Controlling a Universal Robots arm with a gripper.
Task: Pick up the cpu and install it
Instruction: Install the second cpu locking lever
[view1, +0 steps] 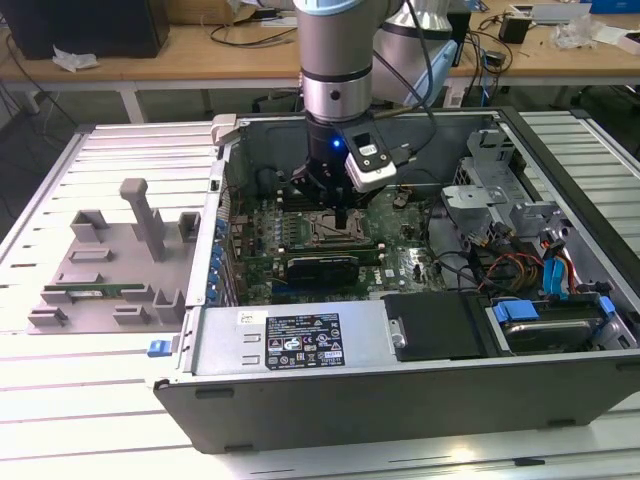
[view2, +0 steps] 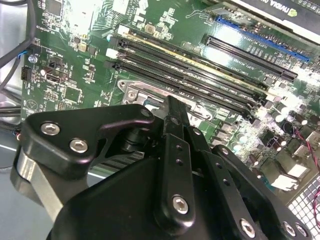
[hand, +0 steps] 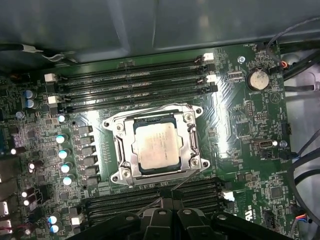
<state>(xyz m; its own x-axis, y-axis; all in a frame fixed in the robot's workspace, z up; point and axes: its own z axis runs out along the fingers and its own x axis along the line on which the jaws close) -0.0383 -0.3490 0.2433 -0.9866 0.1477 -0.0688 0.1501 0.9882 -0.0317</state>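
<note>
The cpu (hand: 156, 145), a flat square chip with a silver-grey top, lies inside the metal socket frame (hand: 193, 146) on the green motherboard (hand: 240, 125). In the first wrist view my gripper (hand: 174, 214) hangs above the board just beside the socket, over the memory slots. Its black fingers stand together, shut, with nothing between them. From the exterior view the gripper (view1: 341, 222) points straight down into the open computer case (view1: 300, 345), right over the socket (view1: 325, 230). The second wrist view looks past the gripper (view2: 172, 107) onto the board.
Memory slots (hand: 135, 82) run along both sides of the socket. A black graphics card (view1: 320, 268) lies close by. Case walls, a drive cage (view1: 480, 190) and cables (view1: 530, 270) ring the board. A grey fixture (view1: 110, 270) holding a green memory stick (view1: 90, 292) sits at the exterior view's left.
</note>
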